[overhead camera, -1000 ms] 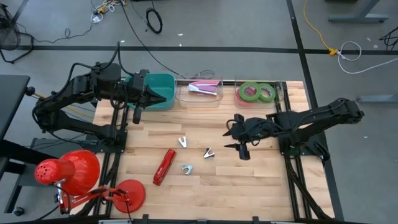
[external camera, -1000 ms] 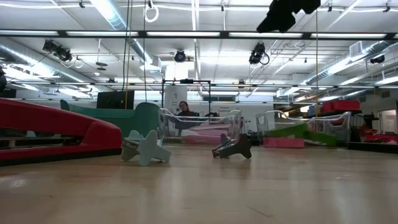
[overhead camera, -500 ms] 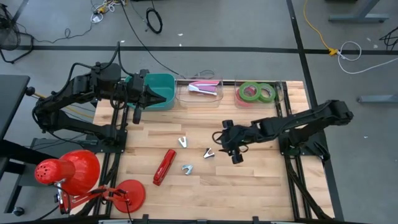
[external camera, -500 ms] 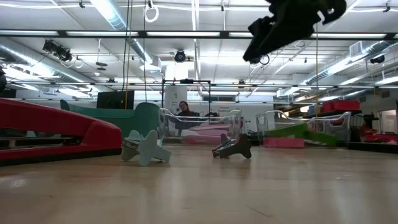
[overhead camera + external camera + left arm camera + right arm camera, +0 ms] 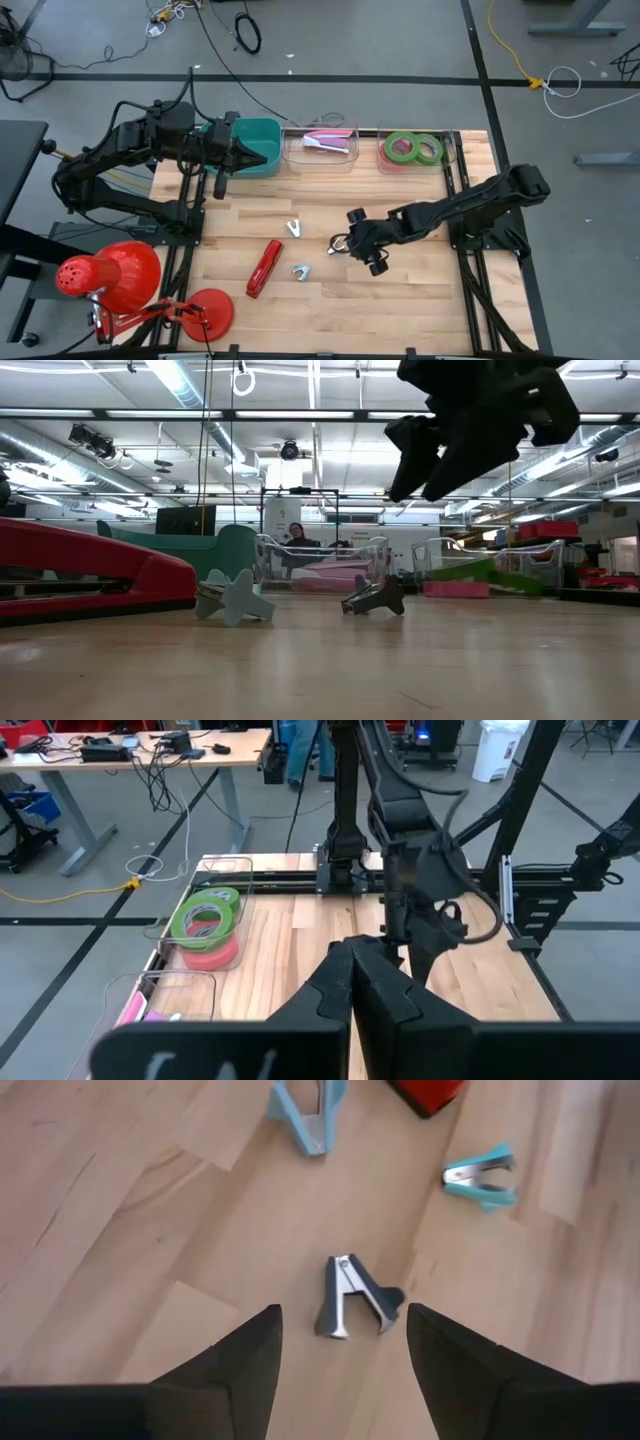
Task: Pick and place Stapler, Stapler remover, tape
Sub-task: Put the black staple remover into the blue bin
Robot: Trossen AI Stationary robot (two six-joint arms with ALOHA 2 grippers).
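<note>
Right gripper (image 5: 352, 243) moved over remover (image 5: 352, 1298), tape (image 5: 412, 148) in bin (image 5: 452, 150)

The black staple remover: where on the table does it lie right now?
In the high view, the black staple remover lies mid-table, right of two light-blue removers, directly beneath the right gripper.

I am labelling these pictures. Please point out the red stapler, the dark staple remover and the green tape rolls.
red stapler (image 5: 264, 268), high view, middle of its body
dark staple remover (image 5: 350, 1297), right wrist view, its metal jaw
green tape rolls (image 5: 403, 147), high view, larger roll's ring

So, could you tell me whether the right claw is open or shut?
Open: the right claw shows a clear gap between its fingers, above the black staple remover.
</note>
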